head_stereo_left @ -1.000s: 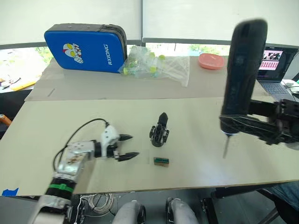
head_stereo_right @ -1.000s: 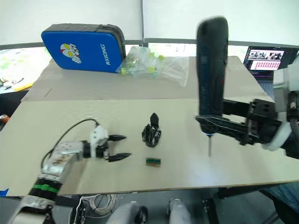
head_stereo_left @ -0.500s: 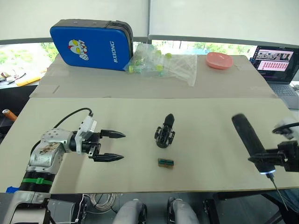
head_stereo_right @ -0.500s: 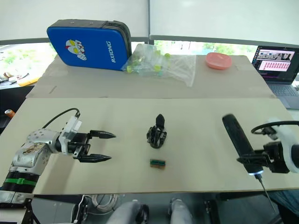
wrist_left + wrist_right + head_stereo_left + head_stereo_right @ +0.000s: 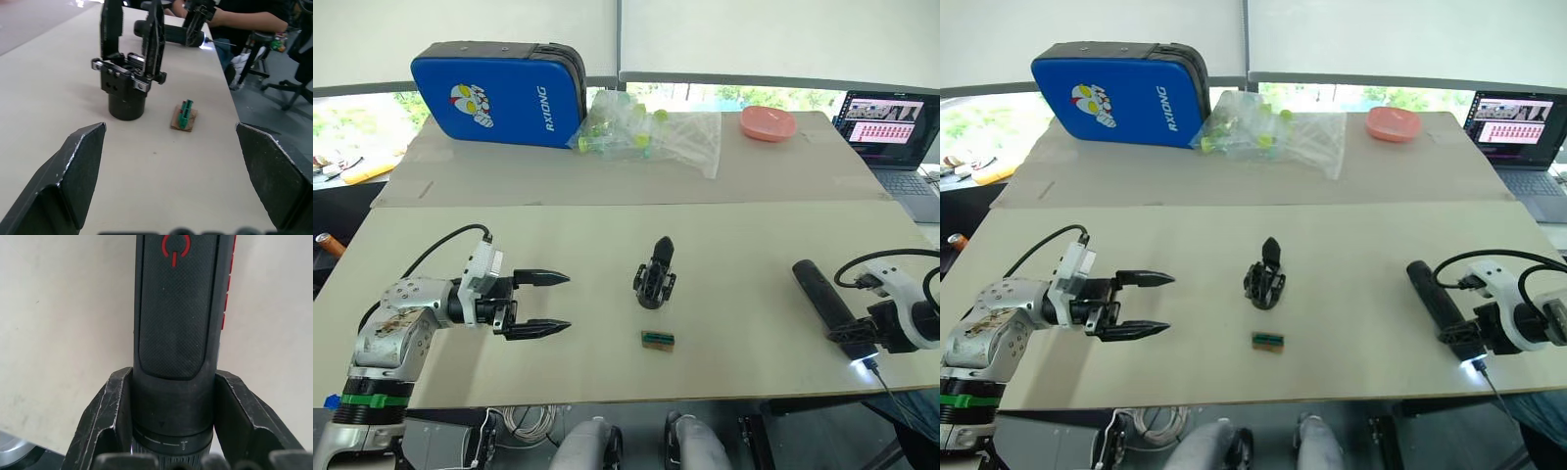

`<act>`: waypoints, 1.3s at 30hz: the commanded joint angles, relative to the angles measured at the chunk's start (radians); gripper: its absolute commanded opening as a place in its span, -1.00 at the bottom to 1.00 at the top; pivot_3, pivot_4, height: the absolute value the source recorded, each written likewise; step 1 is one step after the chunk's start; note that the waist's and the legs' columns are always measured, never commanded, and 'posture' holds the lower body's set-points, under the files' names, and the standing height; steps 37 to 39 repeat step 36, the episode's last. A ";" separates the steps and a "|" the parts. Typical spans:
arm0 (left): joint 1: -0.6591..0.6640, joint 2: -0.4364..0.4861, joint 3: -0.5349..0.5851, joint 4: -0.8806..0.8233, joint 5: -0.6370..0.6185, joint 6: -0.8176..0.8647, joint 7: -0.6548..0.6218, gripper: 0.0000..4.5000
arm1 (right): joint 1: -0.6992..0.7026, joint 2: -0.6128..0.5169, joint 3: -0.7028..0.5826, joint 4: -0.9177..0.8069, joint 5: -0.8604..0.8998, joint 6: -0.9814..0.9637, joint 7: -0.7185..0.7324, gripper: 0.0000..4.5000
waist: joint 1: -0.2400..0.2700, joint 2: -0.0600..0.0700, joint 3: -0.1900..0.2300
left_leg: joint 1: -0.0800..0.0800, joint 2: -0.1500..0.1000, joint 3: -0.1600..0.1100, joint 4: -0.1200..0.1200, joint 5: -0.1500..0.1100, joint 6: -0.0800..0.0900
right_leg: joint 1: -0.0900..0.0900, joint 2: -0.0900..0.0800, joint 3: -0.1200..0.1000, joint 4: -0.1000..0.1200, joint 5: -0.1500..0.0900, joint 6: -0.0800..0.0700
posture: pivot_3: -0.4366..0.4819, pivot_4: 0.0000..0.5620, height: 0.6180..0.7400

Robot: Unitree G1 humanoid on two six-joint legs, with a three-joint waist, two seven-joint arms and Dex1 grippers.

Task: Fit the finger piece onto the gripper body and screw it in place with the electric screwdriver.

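Observation:
The gripper body [image 5: 654, 279] stands mid-table, a chunky black block with two black pointed fingers rising from it [image 5: 128, 83]. I cannot tell the finger piece apart from those two. My left gripper [image 5: 543, 304] is open to its left, level with it, holding nothing. The electric screwdriver [image 5: 820, 297] lies at the table's right, with its lit end just short of the front edge. My right gripper [image 5: 852, 338] is shut on it near the bit end, its fingers [image 5: 105, 421] clamping the black barrel [image 5: 178, 308].
A small green-and-brown block [image 5: 657, 339] lies just in front of the gripper body. At the back are a blue case [image 5: 494, 93], a clear bag of parts [image 5: 651, 132], a pink bowl [image 5: 768, 123] and a laptop [image 5: 886, 122]. A person [image 5: 244, 19] sits beyond the screwdriver.
The right arm brought the screwdriver down from upright in the air to lying at the table's right front edge. The left gripper stayed open, drawn back slightly. The camera shifted.

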State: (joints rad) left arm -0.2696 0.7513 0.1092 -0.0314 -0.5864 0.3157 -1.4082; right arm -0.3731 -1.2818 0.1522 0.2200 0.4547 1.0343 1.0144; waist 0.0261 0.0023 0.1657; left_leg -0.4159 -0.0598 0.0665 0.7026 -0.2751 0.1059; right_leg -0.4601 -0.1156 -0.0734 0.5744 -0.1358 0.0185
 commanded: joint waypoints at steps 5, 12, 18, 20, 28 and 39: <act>-0.012 0.021 0.040 -0.019 -0.008 0.074 0.100 1.00 | -0.008 -0.021 -0.071 0.017 -0.040 -0.039 0.054 0.99 | -0.001 0.000 0.000 | 0.001 0.000 0.000 0.002 0.000 0.000 | 0.000 0.000 0.000 0.003 0.000 0.000 | -0.05 -0.47 1.00; -0.008 0.012 0.075 0.063 0.095 -0.094 0.178 1.00 | 0.140 -0.121 -0.312 -0.053 -0.034 -0.151 0.126 0.99 | 0.001 0.001 0.000 | 0.001 0.000 0.000 0.001 0.001 -0.002 | 0.000 0.001 0.000 0.004 0.000 -0.001 | -0.05 -0.47 1.00; 0.034 0.033 0.071 0.222 0.236 -0.315 0.206 1.00 | 0.300 -0.074 -0.710 -0.271 0.015 -0.308 0.297 0.99 | -0.002 0.002 -0.001 | 0.003 0.001 0.000 0.001 -0.001 -0.005 | 0.000 0.001 0.001 0.004 0.001 -0.001 | -0.05 -0.47 1.00; 0.034 0.046 0.077 0.286 0.263 -0.359 0.203 1.00 | 0.311 0.025 -0.782 -0.385 0.066 -0.376 0.308 0.99 | -0.001 -0.005 -0.001 | 0.004 0.002 0.000 0.001 -0.001 -0.006 | 0.002 0.001 0.000 0.003 0.001 -0.001 | -0.05 -0.47 1.00; 0.049 0.062 0.093 0.389 0.290 -0.418 0.230 1.00 | 0.412 0.400 -0.653 -0.666 0.004 -0.807 0.210 0.99 | 0.014 -0.007 -0.001 | 0.008 0.002 0.000 0.001 0.000 -0.007 | 0.003 0.002 0.002 0.004 0.003 -0.002 | -0.05 -0.47 1.00; 0.142 0.058 0.127 0.296 0.261 -0.420 0.263 1.00 | 0.399 0.498 -0.518 -0.596 -0.048 -0.967 0.165 0.99 | 0.011 -0.008 -0.001 | 0.011 0.002 0.001 0.000 0.000 -0.007 | 0.003 0.002 0.002 0.004 0.003 -0.002 | -0.05 -0.47 1.00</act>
